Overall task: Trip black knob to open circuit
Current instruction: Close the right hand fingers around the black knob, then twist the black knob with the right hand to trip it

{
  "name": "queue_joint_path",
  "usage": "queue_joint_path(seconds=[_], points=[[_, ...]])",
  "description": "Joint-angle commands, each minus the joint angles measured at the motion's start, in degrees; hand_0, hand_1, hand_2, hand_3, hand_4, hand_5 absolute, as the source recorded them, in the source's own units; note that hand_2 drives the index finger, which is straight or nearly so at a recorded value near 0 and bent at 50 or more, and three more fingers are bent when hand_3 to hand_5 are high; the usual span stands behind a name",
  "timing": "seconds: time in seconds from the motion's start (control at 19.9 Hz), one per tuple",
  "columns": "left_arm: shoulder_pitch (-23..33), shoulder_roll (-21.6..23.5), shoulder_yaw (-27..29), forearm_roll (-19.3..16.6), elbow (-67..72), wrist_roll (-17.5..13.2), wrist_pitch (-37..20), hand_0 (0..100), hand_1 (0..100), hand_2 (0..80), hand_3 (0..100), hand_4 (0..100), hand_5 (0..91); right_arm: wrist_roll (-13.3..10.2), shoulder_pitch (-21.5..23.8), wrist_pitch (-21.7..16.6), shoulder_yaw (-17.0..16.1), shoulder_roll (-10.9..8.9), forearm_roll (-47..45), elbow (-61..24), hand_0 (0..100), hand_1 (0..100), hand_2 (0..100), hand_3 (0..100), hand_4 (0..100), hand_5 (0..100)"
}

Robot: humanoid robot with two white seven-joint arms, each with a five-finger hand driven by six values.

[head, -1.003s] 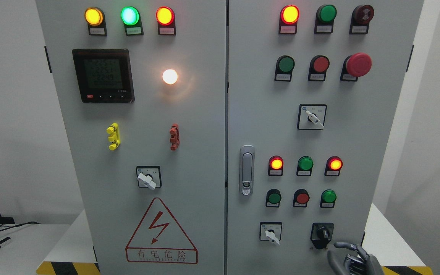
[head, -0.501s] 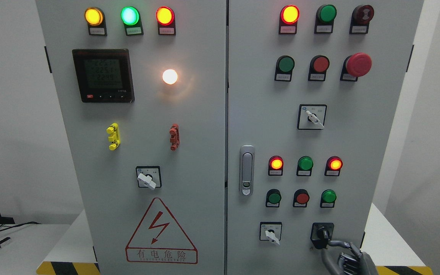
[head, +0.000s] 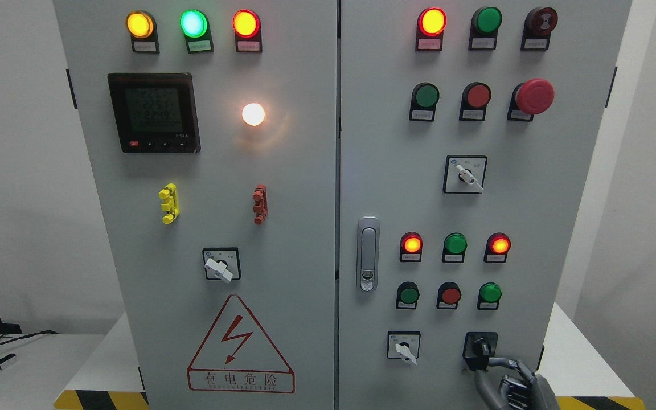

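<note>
One black knob (head: 480, 347) sits at the cabinet (head: 305, 171) door's lower right, right of one white-handled selector (head: 404, 348). The right hand (head: 504, 381) pinches it from below with a finger (head: 501, 361) and thumb.

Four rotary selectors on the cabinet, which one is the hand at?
The black knob at the right door's bottom right. The right hand reaches up to it, fingertips at its lower edge. It alone has a black handle; the other three selectors have white handles.

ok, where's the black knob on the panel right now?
Head view: the black knob sits at the bottom right of the cabinet's right door, right of the white selector switch and below the green button. The right hand has fingertips at it.
</note>
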Motion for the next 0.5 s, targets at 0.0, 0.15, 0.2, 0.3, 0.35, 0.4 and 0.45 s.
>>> queue_joint_path(seconds=[0.0, 0.15, 0.2, 0.3, 0.35, 0.4, 0.45], points=[[0.0, -0.07, 0.0, -1.76, 0.0, 0.01, 0.02, 12, 39, 0.0, 0, 0, 0.0, 0.0, 0.06, -0.06, -0.87, 0.38, 0.2, -0.16, 32, 72, 42, 100, 100, 94], [0.0, 0.02, 0.0, -1.76, 0.0, 0.01, 0.02, 12, 39, 0.0, 0, 0, 0.0, 0.0, 0.15, -0.06, -0.95, 0.47, 0.91, -0.16, 32, 72, 42, 100, 100, 94], [0.0, 0.02, 0.0, -1.76, 0.0, 0.01, 0.02, 12, 39, 0.0, 0, 0, 0.0, 0.0, 0.06, -0.06, -0.95, 0.39, 0.91, -0.25, 32, 72, 42, 100, 100, 94], [0.0, -0.07, 0.0, -1.76, 0.0, 0.01, 0.02, 12, 39, 0.0, 0, 0, 0.0, 0.0, -0.03, -0.06, -0.95, 0.38, 0.91, -0.34, 32, 72, 42, 100, 100, 94], [0.0, 0.02, 0.0, -1.76, 0.0, 0.01, 0.02, 12, 39, 0.0, 0, 0, 0.0, 0.0, -0.03, -0.06, -0.95, 0.38, 0.91, -0.34, 32, 72, 42, 100, 100, 94], [0.0, 0.02, 0.0, -1.76, 0.0, 0.01, 0.02, 12, 39, 0.0, 0, 0, 0.0, 0.0, -0.03, -0.06, -0.87, 0.47, 0.91, -0.51, 32, 72, 42, 100, 100, 94], [0.0, -0.07, 0.0, -1.76, 0.0, 0.01, 0.02, 12, 39, 0.0, 0, 0, 0.0, 0.0, 0.06, -0.06, -0.87, 0.47, 0.91, -0.77, 32, 72, 42, 100, 100, 94]])
